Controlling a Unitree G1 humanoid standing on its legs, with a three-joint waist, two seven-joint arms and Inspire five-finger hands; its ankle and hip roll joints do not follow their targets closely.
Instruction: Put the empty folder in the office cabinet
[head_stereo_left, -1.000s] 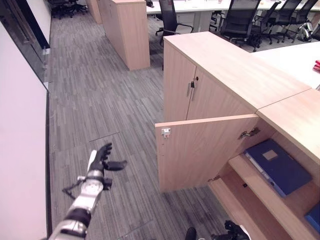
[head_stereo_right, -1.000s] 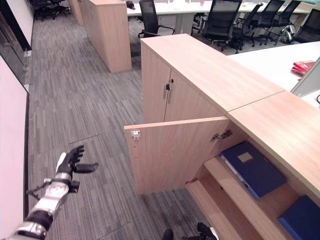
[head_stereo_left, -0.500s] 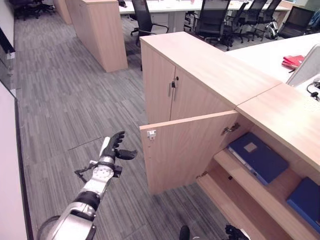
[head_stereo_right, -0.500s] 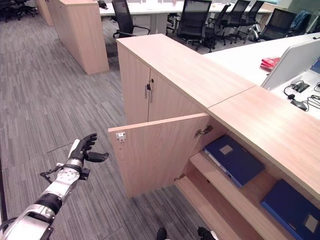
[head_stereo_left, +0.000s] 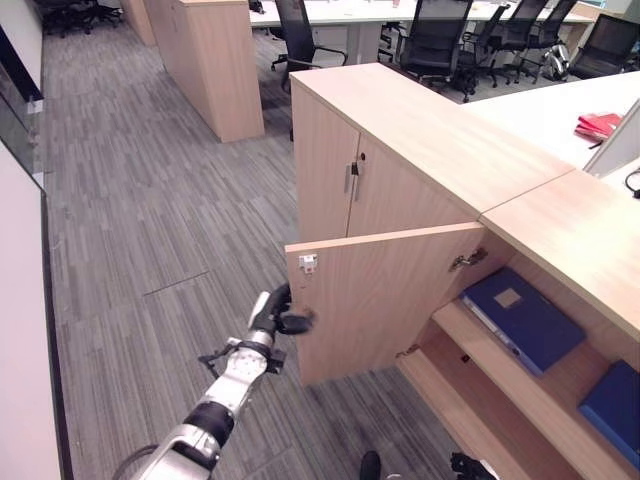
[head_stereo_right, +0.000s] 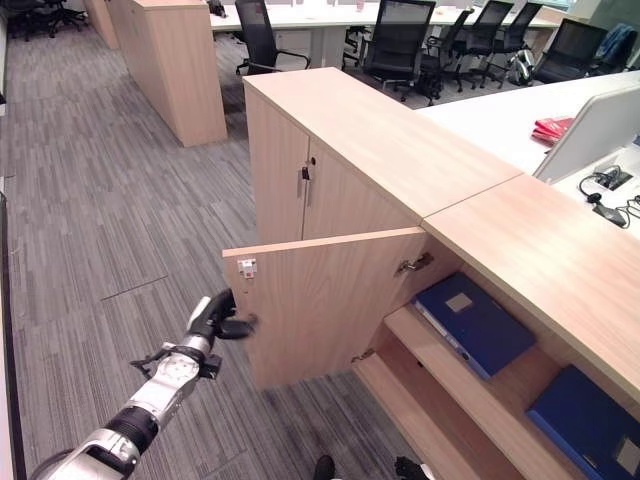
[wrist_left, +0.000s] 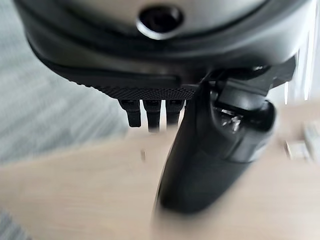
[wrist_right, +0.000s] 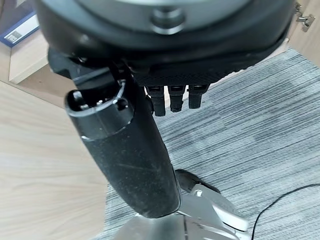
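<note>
The office cabinet (head_stereo_left: 420, 140) and its open door (head_stereo_left: 385, 300) are pale matt wood laminate, with metal hinges (head_stereo_left: 467, 261). The blue folder (head_stereo_left: 520, 315) on the upper shelf looks like smooth plastic. The floor (head_stereo_left: 150, 200) is grey ribbed carpet.

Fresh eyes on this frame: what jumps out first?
The open cabinet door swung out over the grey carpet, with the left hand right at its free edge, fingers relaxed. Inside the cabinet, a blue folder lies flat on the upper shelf, and a second blue folder lies further right. The right hand hangs idle over the carpet by the cabinet, fingers straight.
</note>
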